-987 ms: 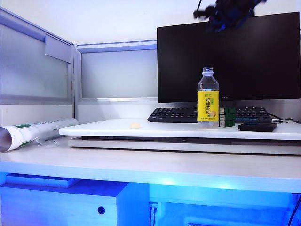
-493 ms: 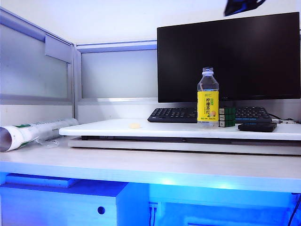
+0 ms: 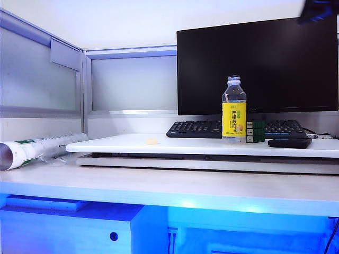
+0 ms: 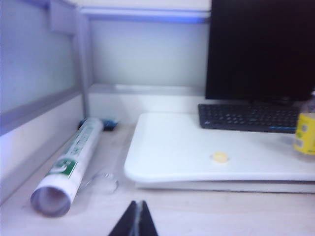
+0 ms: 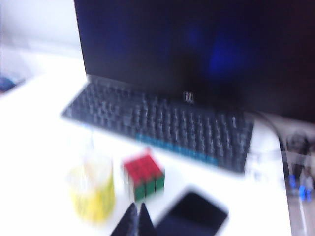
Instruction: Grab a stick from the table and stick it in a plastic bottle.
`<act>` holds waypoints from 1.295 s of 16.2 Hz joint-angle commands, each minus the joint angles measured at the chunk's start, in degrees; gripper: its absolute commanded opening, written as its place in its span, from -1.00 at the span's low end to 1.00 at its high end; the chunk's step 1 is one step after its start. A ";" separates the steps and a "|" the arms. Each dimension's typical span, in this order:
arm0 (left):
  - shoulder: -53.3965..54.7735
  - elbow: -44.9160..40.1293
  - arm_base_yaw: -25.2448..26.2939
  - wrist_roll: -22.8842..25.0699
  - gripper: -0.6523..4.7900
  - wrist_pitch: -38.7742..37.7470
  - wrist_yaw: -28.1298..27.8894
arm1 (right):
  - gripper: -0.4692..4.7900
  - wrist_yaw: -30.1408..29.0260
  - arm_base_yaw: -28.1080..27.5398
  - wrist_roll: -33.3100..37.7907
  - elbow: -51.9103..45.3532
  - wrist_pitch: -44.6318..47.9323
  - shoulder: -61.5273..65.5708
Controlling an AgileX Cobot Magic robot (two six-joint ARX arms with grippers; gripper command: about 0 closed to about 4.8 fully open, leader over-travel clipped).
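Right gripper (image 5: 137,216) is clamped shut with nothing between the fingers; in the exterior view only a dark blur of that arm shows at the upper right corner, high above the table (image 3: 159,185). Left gripper (image 4: 139,221) is also shut and empty, tips visible at the bottom centre of the left wrist view, well above the desk. Plastic bottle (image 3: 234,109) stands upright, cap off, right of centre on the raised white board, just beside a puzzle cube (image 3: 256,131) and in front of the keyboard (image 3: 233,128). Right wrist view is blurred, but something thin and pale seems to rise inside the bottle, so the stick looks already inserted; can't confirm. No stick visible lying on the table in any view. Judgement: insertion likely done, only arm clearing left.
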 commanded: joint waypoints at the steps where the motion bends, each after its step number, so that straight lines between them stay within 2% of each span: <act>1: 0.04 0.07 0.02 0.31 -0.78 -1.99 -0.20 | -0.85 0.07 0.04 1.20 -7.23 1.20 -6.03; 7: 0.04 0.02 0.02 3.43 -0.78 -7.96 -0.33 | -0.85 0.13 0.02 4.20 -24.79 2.56 -20.90; 10: 0.04 0.00 0.02 3.43 -0.78 -10.21 -3.50 | -0.85 0.11 0.02 4.39 -30.73 2.34 -27.23; 15: 0.04 0.00 0.02 6.67 -0.78 -14.56 -9.22 | -0.85 0.09 0.02 7.76 -43.06 1.27 -42.18; 19: 0.04 0.00 0.02 7.69 -0.78 -19.41 -9.22 | -0.85 0.28 0.00 8.70 -49.27 -6.43 -55.36; 21: 0.04 0.00 0.02 7.72 -0.78 -21.81 -10.01 | -0.85 1.64 -0.02 8.68 -51.39 -13.31 -64.41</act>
